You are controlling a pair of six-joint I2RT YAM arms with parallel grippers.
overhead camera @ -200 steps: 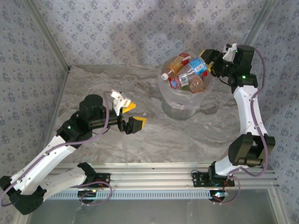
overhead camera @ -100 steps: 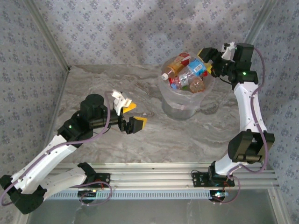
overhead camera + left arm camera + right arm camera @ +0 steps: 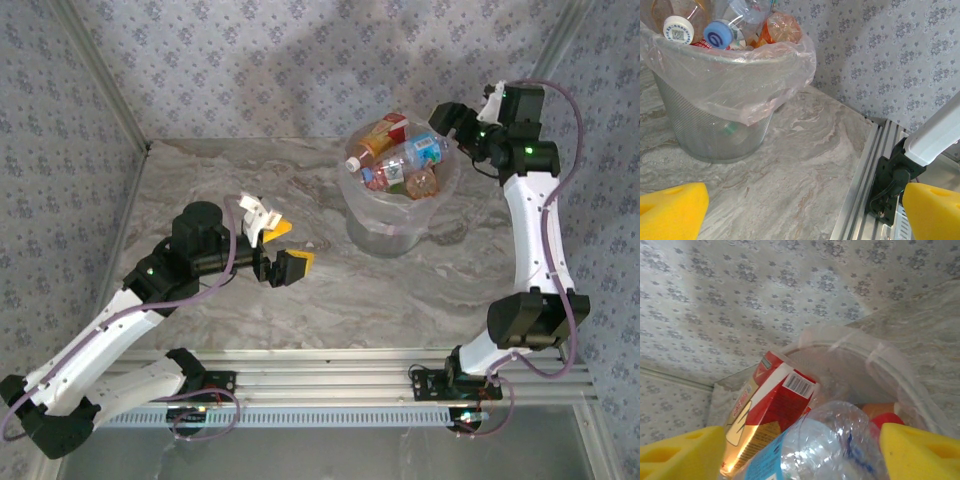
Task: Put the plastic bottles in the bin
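Left claw (image 3: 285,250) wide open, empty | right claw (image 3: 450,125) parted over bin (image 3: 385,235), pads cropped | bottles (image 3: 415,152) heaped, lower ones hidden

Hazy shape (image 3: 731,129), maybe cap, inside bin (image 3: 685,145)

left end effector (image 3: 289,248) wide open, raised; right end effector (image 3: 452,128) high, jaws apart.
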